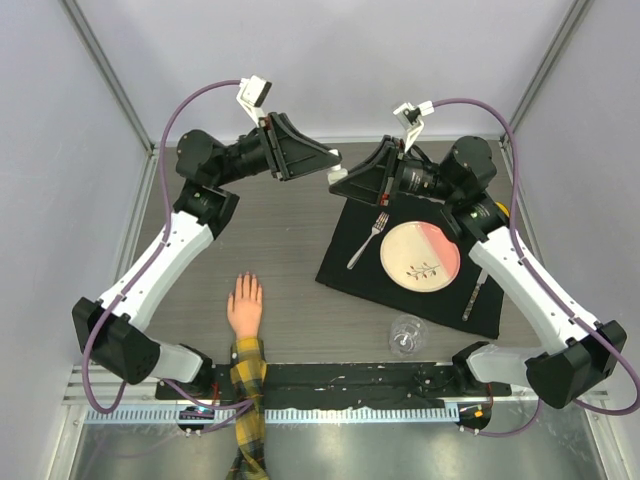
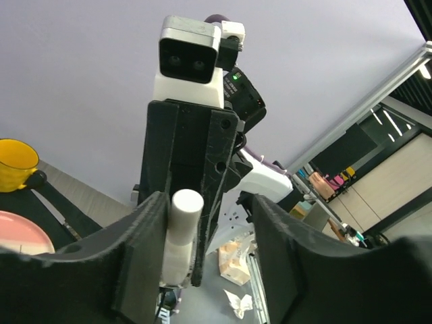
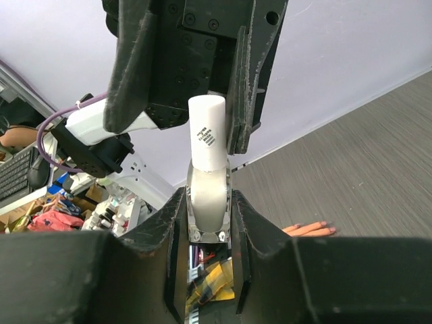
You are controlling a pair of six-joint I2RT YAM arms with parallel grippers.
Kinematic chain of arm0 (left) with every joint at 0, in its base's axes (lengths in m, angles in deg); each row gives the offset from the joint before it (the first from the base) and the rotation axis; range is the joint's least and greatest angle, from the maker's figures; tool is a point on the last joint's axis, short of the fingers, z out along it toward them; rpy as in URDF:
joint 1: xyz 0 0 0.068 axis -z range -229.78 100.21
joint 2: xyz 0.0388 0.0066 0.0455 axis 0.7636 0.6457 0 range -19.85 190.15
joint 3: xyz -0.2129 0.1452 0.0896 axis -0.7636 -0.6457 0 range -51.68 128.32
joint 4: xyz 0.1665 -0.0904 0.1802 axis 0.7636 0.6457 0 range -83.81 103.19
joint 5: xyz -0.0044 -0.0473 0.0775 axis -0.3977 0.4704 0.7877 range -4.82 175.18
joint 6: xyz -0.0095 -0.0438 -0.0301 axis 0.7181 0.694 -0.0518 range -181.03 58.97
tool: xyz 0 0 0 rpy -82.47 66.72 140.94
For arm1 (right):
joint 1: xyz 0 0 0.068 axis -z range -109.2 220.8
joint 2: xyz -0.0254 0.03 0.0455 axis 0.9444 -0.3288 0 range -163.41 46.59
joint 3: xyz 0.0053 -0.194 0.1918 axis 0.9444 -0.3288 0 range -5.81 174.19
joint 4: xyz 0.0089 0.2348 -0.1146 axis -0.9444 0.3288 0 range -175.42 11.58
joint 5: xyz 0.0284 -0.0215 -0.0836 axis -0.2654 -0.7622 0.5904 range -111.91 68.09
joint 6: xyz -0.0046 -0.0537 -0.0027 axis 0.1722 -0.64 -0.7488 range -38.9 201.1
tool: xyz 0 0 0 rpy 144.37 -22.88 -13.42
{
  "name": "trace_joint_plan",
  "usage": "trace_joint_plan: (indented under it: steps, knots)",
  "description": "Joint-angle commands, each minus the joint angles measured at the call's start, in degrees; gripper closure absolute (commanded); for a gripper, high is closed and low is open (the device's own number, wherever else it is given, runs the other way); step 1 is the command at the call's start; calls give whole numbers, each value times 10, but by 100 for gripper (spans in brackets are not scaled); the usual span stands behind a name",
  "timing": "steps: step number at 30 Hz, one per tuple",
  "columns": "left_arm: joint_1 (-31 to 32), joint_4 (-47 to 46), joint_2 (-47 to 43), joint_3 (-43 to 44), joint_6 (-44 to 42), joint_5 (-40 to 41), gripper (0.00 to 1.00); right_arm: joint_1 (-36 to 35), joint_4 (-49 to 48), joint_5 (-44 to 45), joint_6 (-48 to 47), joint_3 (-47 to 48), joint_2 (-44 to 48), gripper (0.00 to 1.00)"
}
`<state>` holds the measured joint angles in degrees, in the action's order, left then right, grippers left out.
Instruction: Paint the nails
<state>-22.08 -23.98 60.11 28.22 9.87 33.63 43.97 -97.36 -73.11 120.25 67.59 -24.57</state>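
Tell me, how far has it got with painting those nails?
Barely begun. Done: the right tool has the small white bottle, likely the polish, clamped and raised. In hand: the left tool stands open around the bottle's cap, which is still on. Left: remove the cap and brush the nails of the fake hand. No paint shows on them, though they look tiny here.

the nails point(image 1: 244, 280), tiny and barely discernible, on a peach, plaid-sleeved fake hand point(image 1: 245, 312) lying flat, palm down
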Motion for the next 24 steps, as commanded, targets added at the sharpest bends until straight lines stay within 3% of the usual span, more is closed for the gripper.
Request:
trace_joint_plan:
  steps: [1,6,8,9,10,12,13,14,15,16,18,24]
  knots:
    - [2,-31,2,25,3,-18,51,0,-18,1,-1,9,7,100]
    - [6,33,3,43,-38,-13,62,0,12,22,-35,18,8,100]
    - [10,90,0,60,-86,-3,72,0,65,50,-82,33,8,100]
    - [16,118,-5,67,-108,6,81,-2,90,70,-105,40,10,100]
    - [19,206,-10,83,-135,23,100,-13,163,139,-137,51,11,100]
    - [54,331,-27,107,-266,173,100,-55,270,304,-268,113,7,100]
    - [82,449,-45,135,-323,280,100,-106,352,583,-307,136,3,100]
    - [121,487,-50,147,-409,376,100,-228,366,736,-343,160,1,100]
    - [197,508,-53,152,-436,565,100,-284,359,820,-427,162,-2,100]
    - [216,506,-53,144,-441,596,100,-315,323,865,-448,159,-5,100]
    - [216,495,-49,134,-404,590,100,-331,302,871,-458,157,-14,100]
    - [217,454,-42,125,-379,538,100,-330,230,782,-471,97,27,100]
